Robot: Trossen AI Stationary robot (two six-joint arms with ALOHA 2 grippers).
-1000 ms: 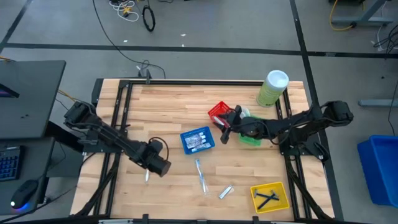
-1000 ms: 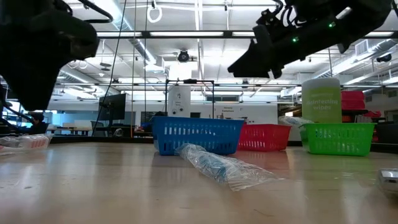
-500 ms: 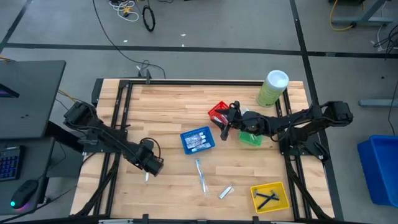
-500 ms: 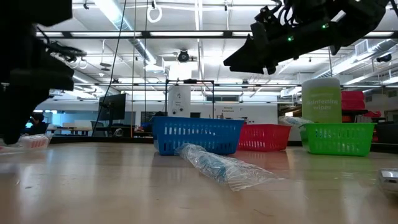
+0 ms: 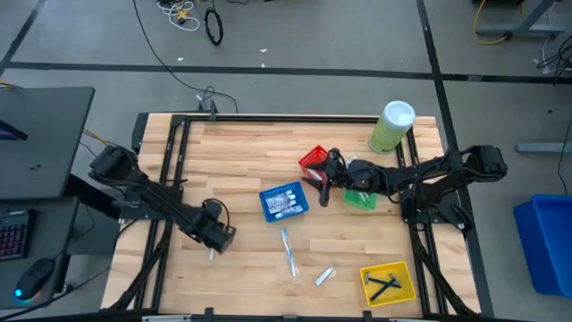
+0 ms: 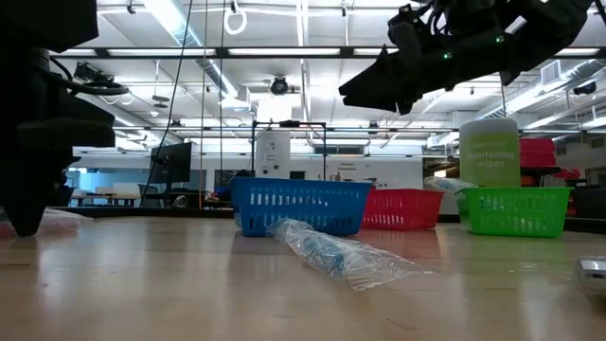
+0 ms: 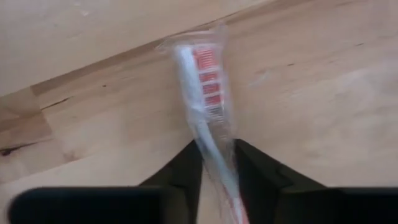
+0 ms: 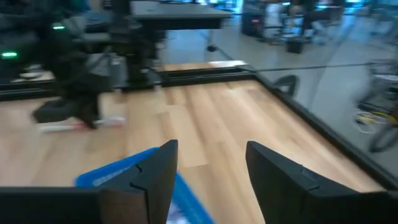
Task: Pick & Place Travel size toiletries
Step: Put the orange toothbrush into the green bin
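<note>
Left gripper down on the table, fingers closing around a wrapped toothbrush with red marks. Farther off, right gripper up in the air by the red basket, fingers apart, holding nothing. Blue toothbrush flat on wood between.

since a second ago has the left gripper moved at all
Yes. In the high view the left gripper has come down to the left of the blue basket, over the wrapped red toothbrush.
</note>
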